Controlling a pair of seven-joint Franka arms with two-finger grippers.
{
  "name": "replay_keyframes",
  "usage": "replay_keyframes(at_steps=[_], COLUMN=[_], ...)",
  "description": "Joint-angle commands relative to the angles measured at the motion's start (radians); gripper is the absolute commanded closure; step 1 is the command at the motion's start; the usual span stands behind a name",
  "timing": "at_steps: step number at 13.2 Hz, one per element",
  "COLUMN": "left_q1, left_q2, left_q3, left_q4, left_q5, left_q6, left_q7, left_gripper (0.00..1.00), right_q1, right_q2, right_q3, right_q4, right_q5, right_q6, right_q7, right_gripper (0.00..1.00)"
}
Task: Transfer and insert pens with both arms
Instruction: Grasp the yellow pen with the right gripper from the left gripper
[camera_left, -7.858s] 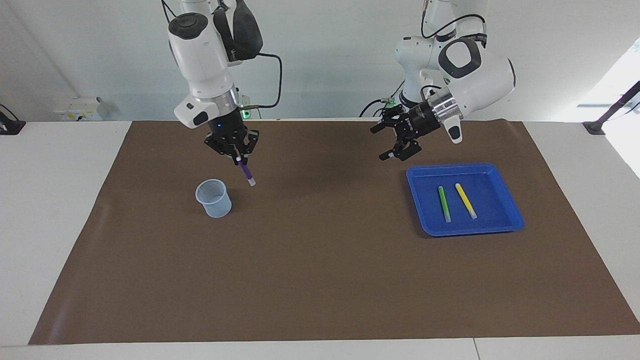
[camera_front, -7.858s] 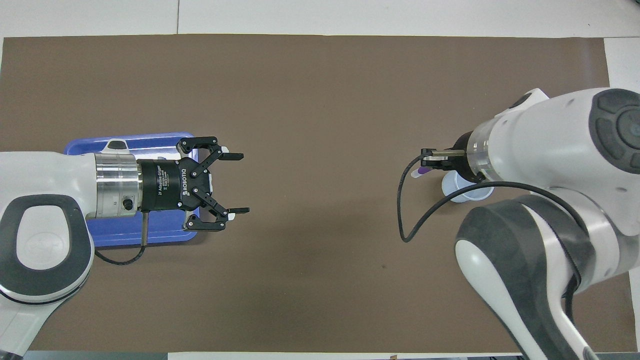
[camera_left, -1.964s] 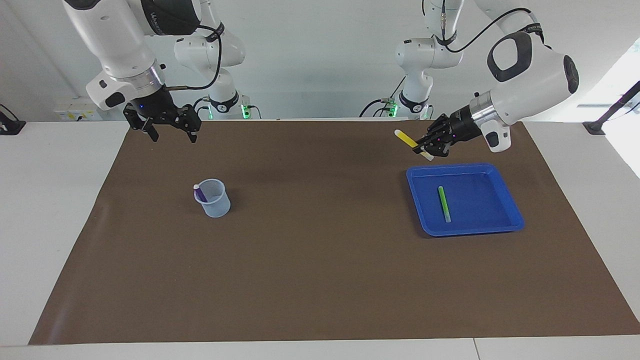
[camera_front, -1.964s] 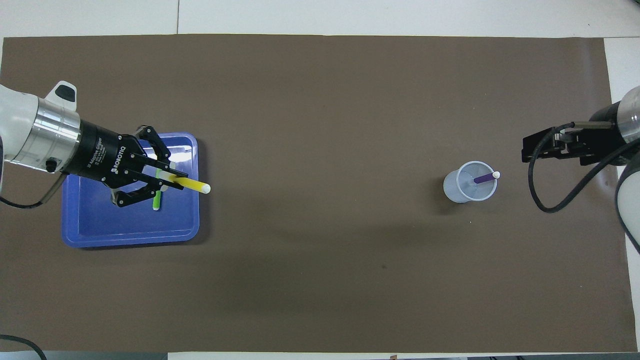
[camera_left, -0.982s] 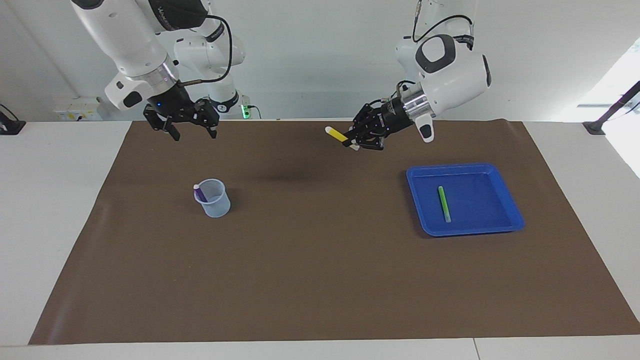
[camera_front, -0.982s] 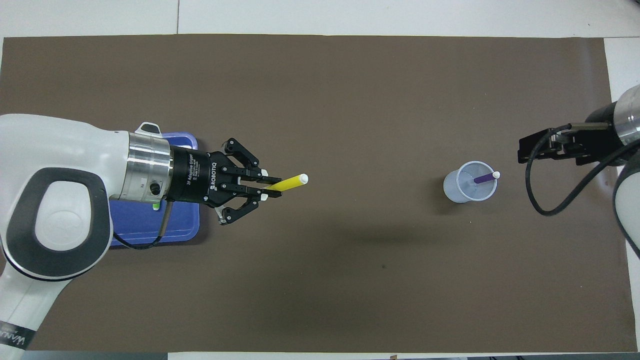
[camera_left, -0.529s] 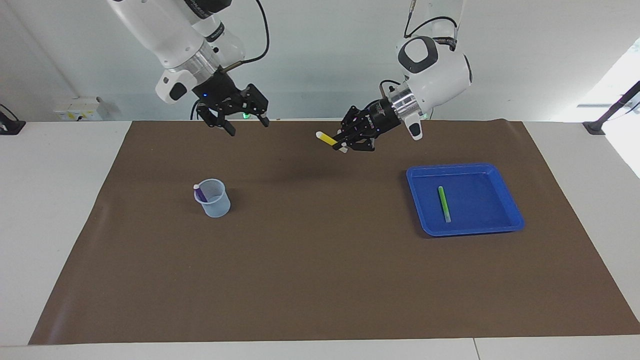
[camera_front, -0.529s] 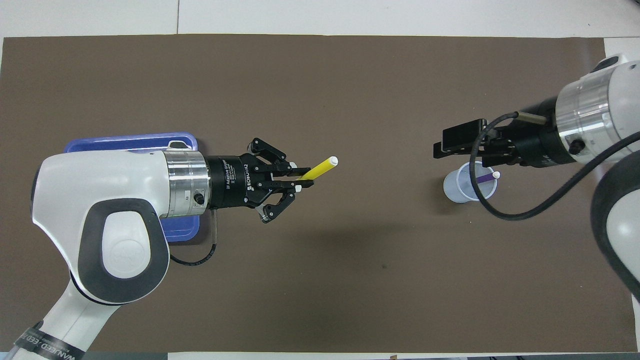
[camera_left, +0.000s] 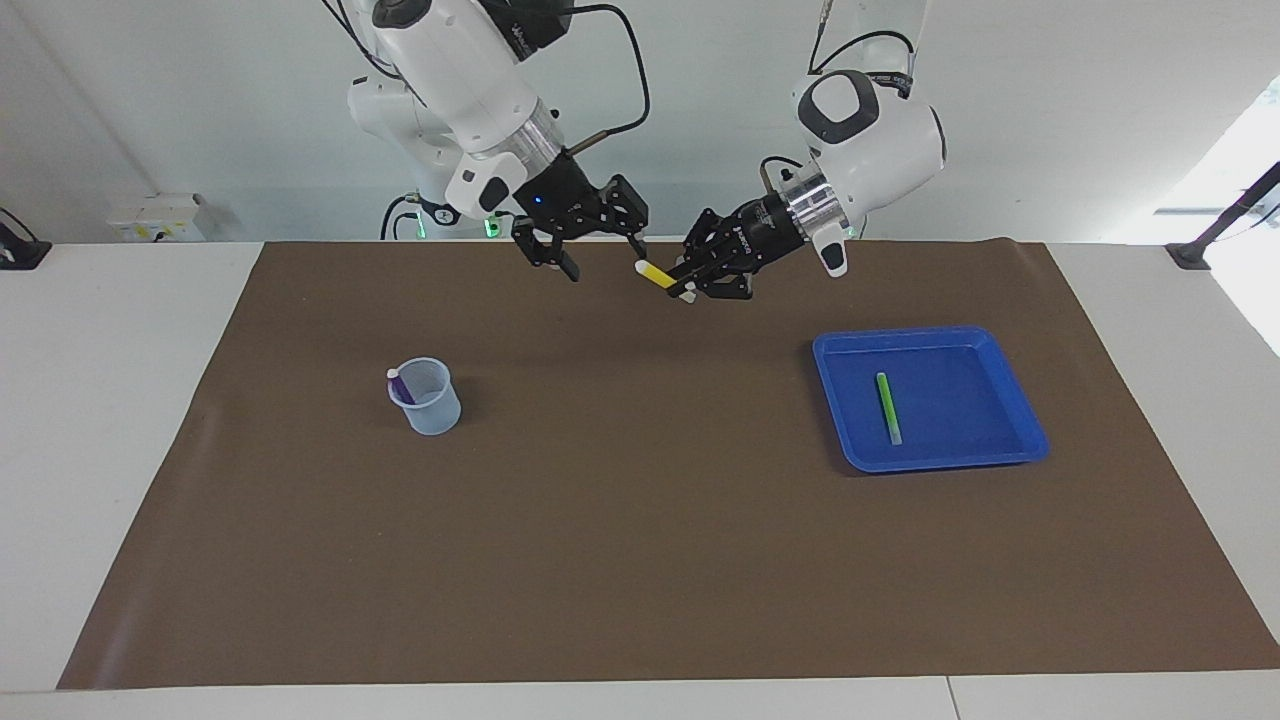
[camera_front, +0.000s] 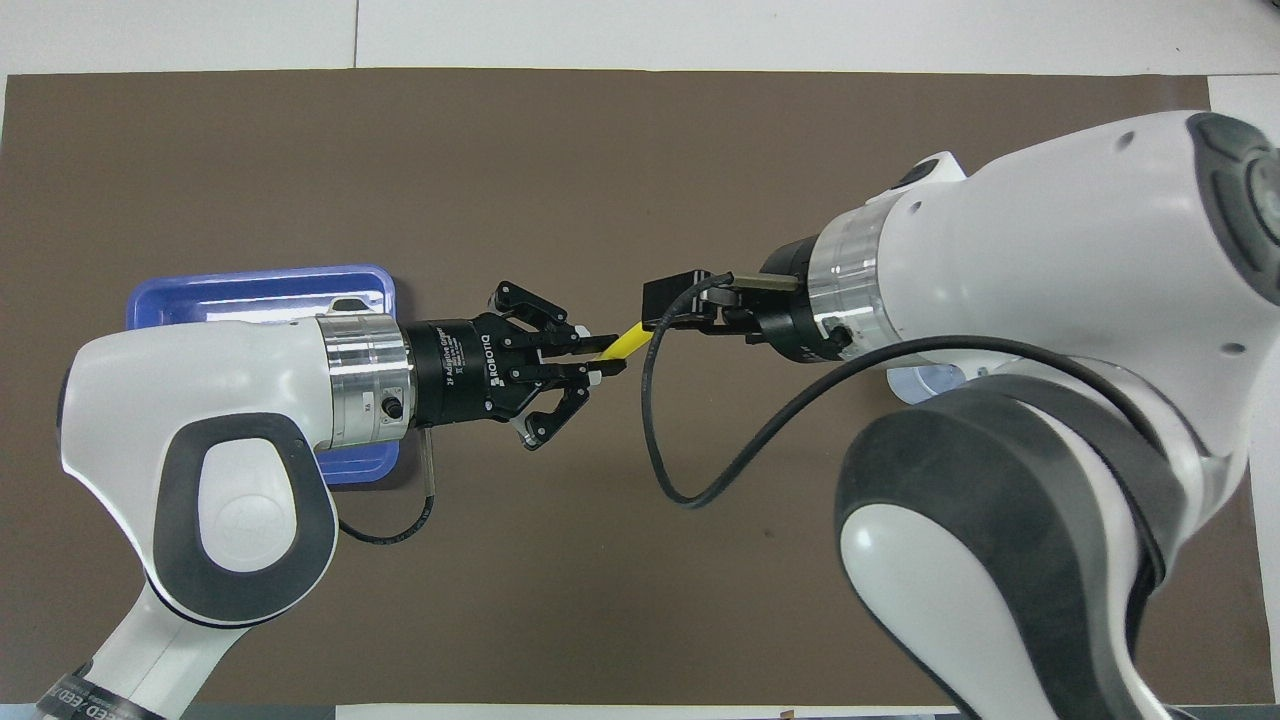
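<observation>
Handover is the step in hand, judging by how the two claws meet in the air over the middle of the brown mat (camera_left: 640, 560). The left gripper (camera_left: 688, 284) is clamped on the yellow pen (camera_left: 657, 274) near one end. The rest sticks out slanting upward toward the right arm, probably so that a free length is offered for the other claw to take. The right gripper (camera_left: 603, 258) faces it with its jaws spread wide and holds nothing. The pen's pale tip reaches one of its fingers, and from overhead that tip is hidden under the claw, so I cannot tell whether it sits between the jaws yet.

Toward the right arm's end of the mat stands the clear cup (camera_left: 430, 405) with the purple pen (camera_left: 400, 385) leaning inside, pale end up. That is likely why the right arm is the one receiving. Toward the left arm's end sits the blue tray (camera_left: 1020, 440), and the green pen (camera_left: 886, 408) lies flat in it, within the left arm's reach for a later pick.
</observation>
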Motion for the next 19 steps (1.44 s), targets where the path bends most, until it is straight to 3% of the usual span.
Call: replay_keyframes(at_steps=[1, 4, 7, 11, 14, 15, 16, 19], left_q1=[-0.011, -0.009, -0.008, -0.008, -0.006, -0.006, -0.006, -0.005], left_q2=[-0.038, -0.038, -0.038, -0.038, -0.038, -0.038, -0.038, -0.038], left_q3=[0.009, 0.009, 0.009, 0.009, 0.009, 0.009, 0.009, 0.009], left_q4=[-0.041, -0.041, -0.041, -0.041, -0.041, -0.041, -0.041, -0.041], left_q5=[-0.024, -0.03, -0.035, -0.043, -0.043, -0.043, -0.043, -0.05], left_q6=[0.015, 0.018, 0.018, 0.023, 0.023, 0.024, 0.023, 0.026], left_q7=[-0.001, -0.001, -0.001, -0.001, -0.001, -0.001, 0.001, -0.001], left_gripper=[1.0, 1.0, 1.0, 1.0, 1.0, 1.0, 1.0, 1.0], right_q1=[-0.006, -0.006, -0.006, -0.006, -0.006, -0.006, -0.005, -0.005], right_q2=[0.018, 0.018, 0.03, 0.032, 0.03, 0.029, 0.029, 0.03], right_q3=[0.042, 0.064, 0.064, 0.065, 0.065, 0.067, 0.07, 0.07], right_q4=[-0.002, 0.003, 0.024, 0.016, 0.012, 0.01, 0.009, 0.012], right_q5=[0.021, 0.011, 0.006, -0.015, -0.018, -0.021, -0.034, -0.051], right_q6=[0.045, 0.047, 0.06, 0.122, 0.113, 0.105, 0.105, 0.107], right_q7=[0.019, 0.021, 0.022, 0.021, 0.021, 0.021, 0.021, 0.021], right_gripper=[0.0, 0.0, 0.18, 0.26, 0.63, 0.95, 1.0, 1.0])
